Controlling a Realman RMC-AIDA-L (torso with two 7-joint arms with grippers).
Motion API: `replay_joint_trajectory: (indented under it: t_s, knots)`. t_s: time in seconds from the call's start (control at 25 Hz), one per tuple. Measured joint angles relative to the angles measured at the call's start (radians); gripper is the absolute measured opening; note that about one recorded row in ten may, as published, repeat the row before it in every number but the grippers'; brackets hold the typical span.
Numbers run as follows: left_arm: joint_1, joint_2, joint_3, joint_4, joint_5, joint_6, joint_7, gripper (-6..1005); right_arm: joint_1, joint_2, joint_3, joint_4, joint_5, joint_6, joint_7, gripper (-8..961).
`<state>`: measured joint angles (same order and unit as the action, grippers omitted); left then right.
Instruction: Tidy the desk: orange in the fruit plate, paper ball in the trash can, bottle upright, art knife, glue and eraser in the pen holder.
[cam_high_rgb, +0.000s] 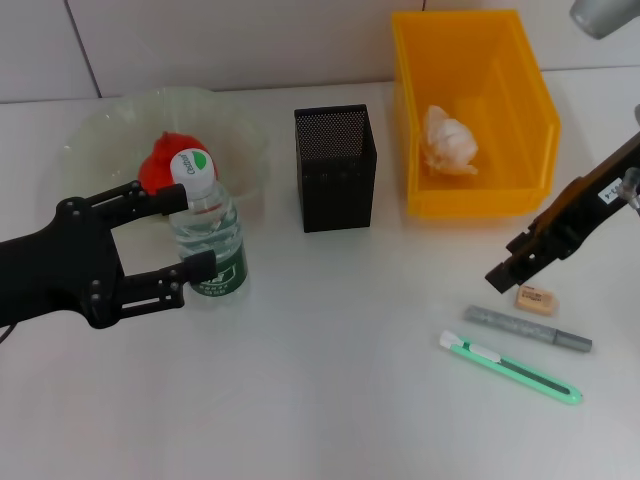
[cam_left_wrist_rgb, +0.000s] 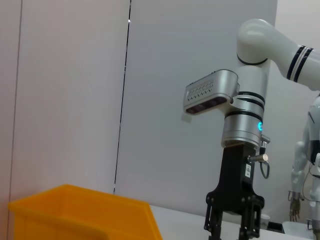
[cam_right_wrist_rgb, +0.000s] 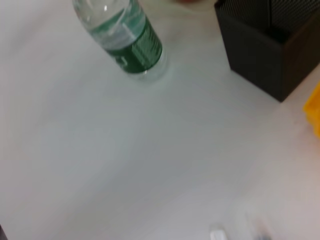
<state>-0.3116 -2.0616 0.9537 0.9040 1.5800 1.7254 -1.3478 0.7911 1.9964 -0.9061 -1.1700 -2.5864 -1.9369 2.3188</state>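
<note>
Left end effector (cam_high_rgb: 190, 238) near upright bottle (cam_high_rgb: 207, 232); head view alone shows eraser (cam_high_rgb: 537, 299).

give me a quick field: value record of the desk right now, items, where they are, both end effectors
bottle: upright, in front of the fruit plate
left end effector: open, fingers near the bottle
orange: in the fruit plate
paper ball: in the yellow trash can
pen holder: black mesh, contents not visible
eraser, glue, art knife: loose on the desk
right end effector: above the desk, holding nothing visible
</note>
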Motion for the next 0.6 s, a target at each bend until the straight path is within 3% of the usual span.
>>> replay_joint_trajectory:
  t_s: [0.6]
  knots:
    - [-0.025,0.001,-0.002,-0.032,0.000,-0.009,0.000,806,0.010,0.033,-0.121,-0.032,-0.102,-0.006,0.041,632]
